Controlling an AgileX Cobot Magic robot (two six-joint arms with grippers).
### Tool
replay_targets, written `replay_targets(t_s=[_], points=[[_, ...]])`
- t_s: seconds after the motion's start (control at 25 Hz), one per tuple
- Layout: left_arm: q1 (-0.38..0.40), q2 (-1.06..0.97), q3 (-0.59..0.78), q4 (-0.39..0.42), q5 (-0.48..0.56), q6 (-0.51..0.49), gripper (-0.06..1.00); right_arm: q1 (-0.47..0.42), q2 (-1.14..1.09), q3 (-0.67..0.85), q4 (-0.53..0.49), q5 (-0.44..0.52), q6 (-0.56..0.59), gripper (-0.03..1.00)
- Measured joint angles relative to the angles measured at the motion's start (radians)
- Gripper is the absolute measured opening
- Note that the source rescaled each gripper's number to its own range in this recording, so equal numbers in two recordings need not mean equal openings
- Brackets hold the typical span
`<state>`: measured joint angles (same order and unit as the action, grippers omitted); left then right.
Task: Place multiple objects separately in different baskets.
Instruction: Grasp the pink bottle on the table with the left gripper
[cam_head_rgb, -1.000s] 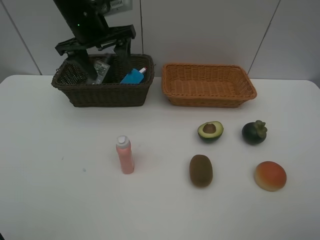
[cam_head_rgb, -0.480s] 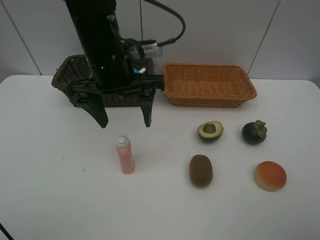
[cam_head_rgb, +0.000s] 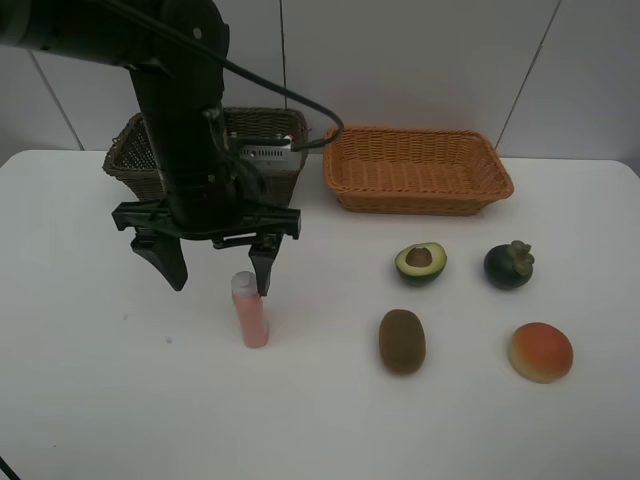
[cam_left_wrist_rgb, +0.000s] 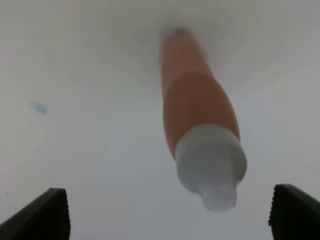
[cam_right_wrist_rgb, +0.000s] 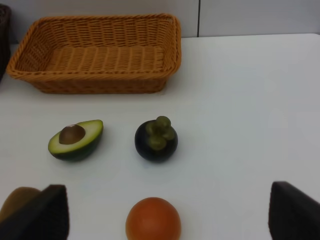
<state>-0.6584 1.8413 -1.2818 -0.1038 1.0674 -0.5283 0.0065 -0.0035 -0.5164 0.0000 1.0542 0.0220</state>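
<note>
Fingers (cam_head_rgb: 170, 262) of L gripper (cam_head_rgb: 220, 287) spread wide, nothing held. The pink bottle (cam_head_rgb: 250, 318) sits btwn them, nearer one finger, no contact in wrist view. Bottle: pink body, white cap, upright on table (cam_head_rgb: 100, 400), left of centre, well fwd of dark basket (cam_head_rgb: 130, 165) at back edge. Orange basket (cam_head_rgb: 420, 205) just beside that. Avocado (cam_head_rgb: 420, 262), mangosteen (cam_head_rgb: 509, 265), kiwi (cam_head_rgb: 401, 341), orange fruit (cam_head_rgb: 540, 352) on right half. R gripper (cam_right_wrist_rgb: 172, 215) wide too, empty. Vs 1 s ago: L gripper left dark basket, came fwd + down to bottle; bottle unmoved.
</note>
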Motion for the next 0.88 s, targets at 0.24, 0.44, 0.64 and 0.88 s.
replay_targets(t_s=[0.24, 0.44, 0.64, 0.88], points=[[0.0, 0.002, 0.014, 0.001, -0.098, 0.007, 1.0, 0.0, 0.0, 0.0, 0.0, 0.0, 0.0, 1.0], [0.0, 0.055, 0.015, -0.01, -0.114, 0.01, 1.0, 0.0, 0.0, 0.0, 0.0, 0.0, 0.0, 1.0], [0.0, 0.125, 0.015, -0.047, -0.157, 0.025, 1.0, 0.0, 0.0, 0.0, 0.0, 0.0, 0.0, 1.0], [0.0, 0.169, 0.015, -0.069, -0.171, 0.04, 1.0, 0.0, 0.0, 0.0, 0.0, 0.0, 0.0, 1.0]])
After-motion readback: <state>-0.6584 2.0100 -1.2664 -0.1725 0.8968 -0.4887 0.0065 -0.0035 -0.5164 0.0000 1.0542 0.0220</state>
